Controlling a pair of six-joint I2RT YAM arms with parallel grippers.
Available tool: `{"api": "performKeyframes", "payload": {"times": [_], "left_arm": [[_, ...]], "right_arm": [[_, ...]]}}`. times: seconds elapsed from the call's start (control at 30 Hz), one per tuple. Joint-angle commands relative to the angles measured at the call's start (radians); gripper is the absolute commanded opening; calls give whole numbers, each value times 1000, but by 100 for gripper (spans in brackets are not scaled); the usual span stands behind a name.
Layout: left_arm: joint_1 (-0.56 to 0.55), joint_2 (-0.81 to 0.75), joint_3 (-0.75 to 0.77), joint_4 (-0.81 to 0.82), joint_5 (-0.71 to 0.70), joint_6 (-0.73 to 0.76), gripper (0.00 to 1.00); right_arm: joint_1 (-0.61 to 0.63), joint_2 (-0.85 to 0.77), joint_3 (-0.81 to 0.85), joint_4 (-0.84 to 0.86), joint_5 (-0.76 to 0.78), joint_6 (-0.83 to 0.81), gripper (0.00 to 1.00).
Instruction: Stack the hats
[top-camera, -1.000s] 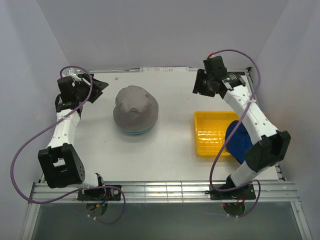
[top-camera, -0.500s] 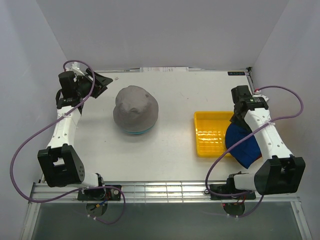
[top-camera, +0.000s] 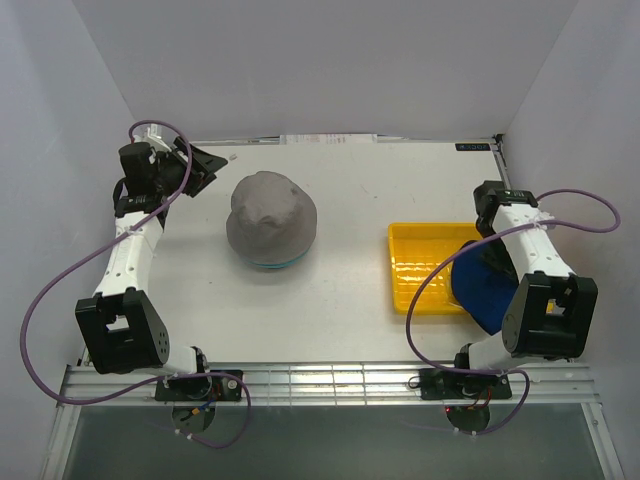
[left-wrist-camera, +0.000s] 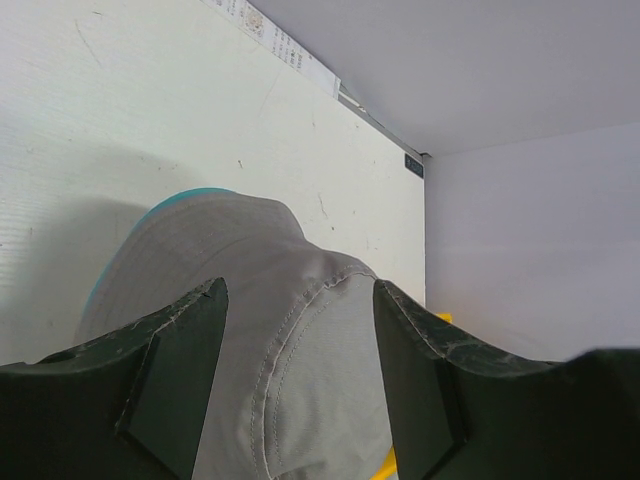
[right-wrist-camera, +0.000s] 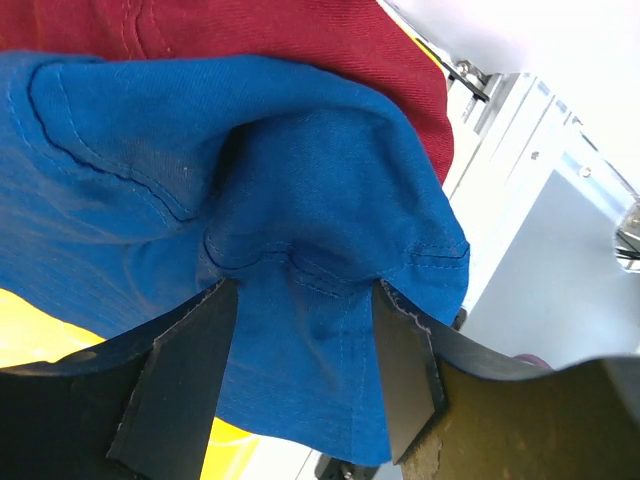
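While hats (top-camera: 270, 225) seemingly stayed, right hand (right-wrist-camera: 300, 295) descended to the blue one.

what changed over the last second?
Right tool swung from the table's far side back to the right edge and now straddles a fold of the blue hat, jaws open. Nothing taken or released. Left tool barely shifted; grey hat and yellow tray stayed put.
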Motion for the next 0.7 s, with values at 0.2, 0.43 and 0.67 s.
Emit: {"api": "performKeyframes", "payload": {"times": [0.2,0.43,0.67], "left_arm": [[-8,-11,-1,-16,-7,27,70],[-11,-11,-7,-18,-10,30,69],[-12,-20,-11,-22,-16,33,69]], "right_arm": [[-28,-63,-47,82,4,-39,62],[-31,-117,-111,166,-46,-114,59],[-31,-233,-148,335,-205,-268,24]]}}
